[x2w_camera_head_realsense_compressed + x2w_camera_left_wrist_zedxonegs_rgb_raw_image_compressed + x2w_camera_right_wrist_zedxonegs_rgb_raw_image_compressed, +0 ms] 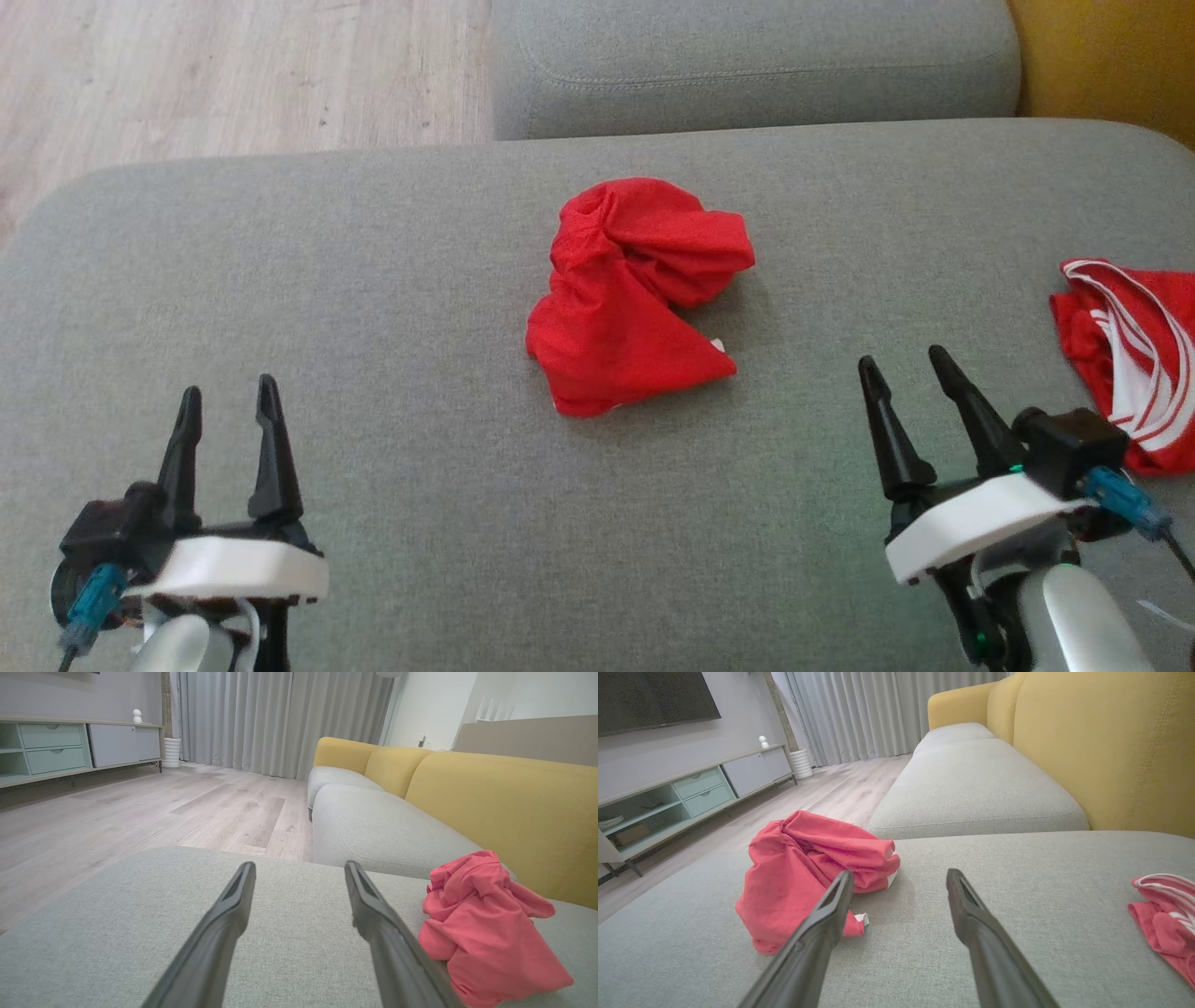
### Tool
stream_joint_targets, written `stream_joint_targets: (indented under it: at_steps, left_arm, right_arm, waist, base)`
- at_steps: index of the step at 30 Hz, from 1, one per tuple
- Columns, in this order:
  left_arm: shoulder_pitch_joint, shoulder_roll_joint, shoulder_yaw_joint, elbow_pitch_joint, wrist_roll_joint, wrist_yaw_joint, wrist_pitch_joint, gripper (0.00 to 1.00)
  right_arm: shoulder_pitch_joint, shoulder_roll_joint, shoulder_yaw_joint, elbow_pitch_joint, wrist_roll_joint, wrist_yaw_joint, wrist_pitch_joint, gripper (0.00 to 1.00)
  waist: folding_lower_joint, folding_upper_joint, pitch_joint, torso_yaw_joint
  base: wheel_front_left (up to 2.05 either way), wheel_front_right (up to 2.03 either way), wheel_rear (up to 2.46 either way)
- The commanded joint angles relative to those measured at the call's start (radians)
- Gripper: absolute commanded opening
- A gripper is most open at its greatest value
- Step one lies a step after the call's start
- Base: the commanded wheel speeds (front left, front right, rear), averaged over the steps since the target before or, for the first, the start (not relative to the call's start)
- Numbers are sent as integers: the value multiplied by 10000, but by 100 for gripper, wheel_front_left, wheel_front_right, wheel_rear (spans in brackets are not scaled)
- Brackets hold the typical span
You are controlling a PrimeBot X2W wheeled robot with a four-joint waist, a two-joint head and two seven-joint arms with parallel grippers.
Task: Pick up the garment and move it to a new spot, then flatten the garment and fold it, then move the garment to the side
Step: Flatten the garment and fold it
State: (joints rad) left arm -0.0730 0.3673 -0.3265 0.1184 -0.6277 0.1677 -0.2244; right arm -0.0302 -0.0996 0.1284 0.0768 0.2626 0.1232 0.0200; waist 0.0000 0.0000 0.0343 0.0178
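A crumpled red garment (pixel 635 294) lies in a heap at the middle of the grey sofa cushion (pixel 373 308). My left gripper (pixel 229 397) hovers open at the lower left, well short of the cloth, nothing between its fingers. My right gripper (pixel 904 364) stands open at the lower right, also apart from the heap. The left wrist view has the garment (pixel 486 928) to the right of the open left gripper (pixel 299 868). In the right wrist view the garment (pixel 803 877) sits left of and just beyond the open right gripper (pixel 899 875).
A second red cloth with white stripes (pixel 1134 355) lies at the cushion's right edge, close to my right wrist, also visible as the striped cloth (pixel 1164 914). Another grey cushion (pixel 747 65) adjoins at the back. Yellow backrest (pixel 1101 742) on the right; wood floor (pixel 233 75) beyond the far left edge.
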Motion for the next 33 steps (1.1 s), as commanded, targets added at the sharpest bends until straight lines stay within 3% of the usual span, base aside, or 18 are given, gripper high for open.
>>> stream_joint_targets:
  at_steps: [1,10,17,25,26,27,33]
  left_arm:
    - [-365,303,402,-368,-3,83,20,100]
    - [-509,318,348,-500,-57,52,80,100]
    - [-883,216,153,-439,-23,-108,97,100]
    - [-1384,14,-123,-40,17,-356,54,100]
    - [-1410,2,-133,5,14,-374,42,100]
    - [-1427,-6,-137,39,13,-384,29,100]
    - [-1378,18,-65,211,-22,-405,-59,100]
  right_arm:
    - [-418,36,293,-409,-50,75,71,100]
    - [-1844,-388,1726,252,456,75,1150,100]
    - [-3792,-569,2959,2497,1298,75,2173,100]
    - [-5771,-642,5355,5883,2500,75,2366,100]
    - [-5894,-653,5606,6103,2713,75,2406,37]
    - [-6028,-659,5809,6239,2913,75,2357,0]
    - [-6856,-772,6754,6013,4051,75,1643,0]
  waist:
    - [0,0,28,5]
    - [0,0,383,130]
    - [0,0,733,533]
    - [0,0,971,1154]
    - [0,0,960,1186]
    - [0,0,949,1205]
    - [0,0,776,1130]
  base:
    - [0,0,0]
    - [0,0,0]
    - [0,0,0]
    - [0,0,0]
    - [0,0,0]
    - [0,0,0]
    - [0,0,0]
